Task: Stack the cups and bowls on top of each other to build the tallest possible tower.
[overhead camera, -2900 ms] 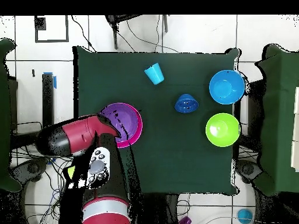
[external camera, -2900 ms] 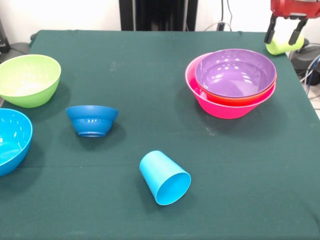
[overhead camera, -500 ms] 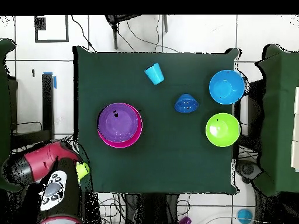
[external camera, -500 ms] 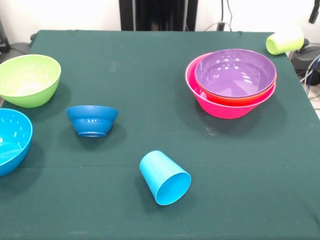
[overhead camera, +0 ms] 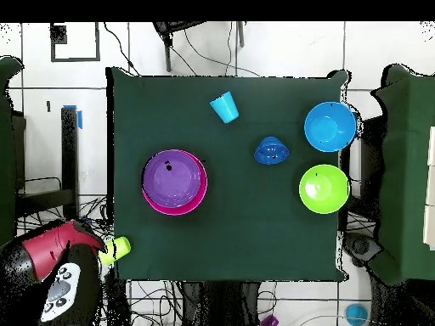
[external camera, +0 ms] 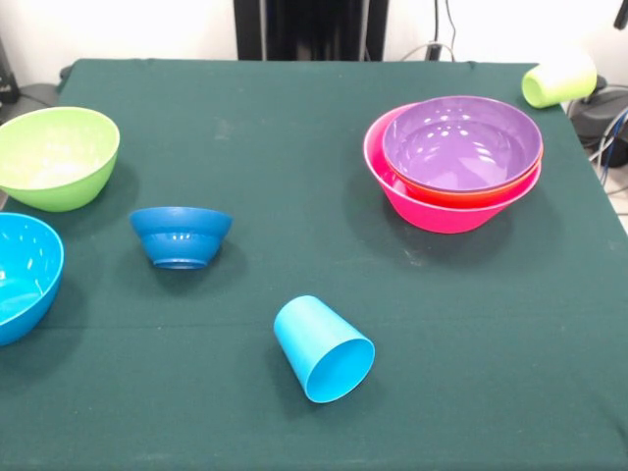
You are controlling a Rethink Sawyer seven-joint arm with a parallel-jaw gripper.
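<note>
The tower (external camera: 453, 162) is a purple bowl nested in an orange one in the wide pink bowl; it also shows in the overhead view (overhead camera: 174, 181). The pale yellow-green cup (external camera: 557, 83) lies on its side at the table's corner edge (overhead camera: 117, 248). The sky blue cup (external camera: 324, 348) lies on its side. The small dark blue bowl (external camera: 182, 235) sits tilted, its opening up. The lime green bowl (external camera: 54, 157) and the sky blue bowl (external camera: 20, 275) stand upright. My gripper (overhead camera: 98, 251) is beside the yellow-green cup, off the table's edge, and out of the front view. The orange bowl shows under the purple one.
The red and black arm (overhead camera: 55, 272) hangs beyond the table's corner. Cables and floor tiles surround the green table (overhead camera: 238, 246). Two small items, one purple (overhead camera: 269, 321) and one blue (overhead camera: 355, 314), lie on the floor.
The arm has swung off the tower's side to beyond the table's corner. The gripper that stood over the yellow-green cup has left the front view. The cup lies about where it was.
</note>
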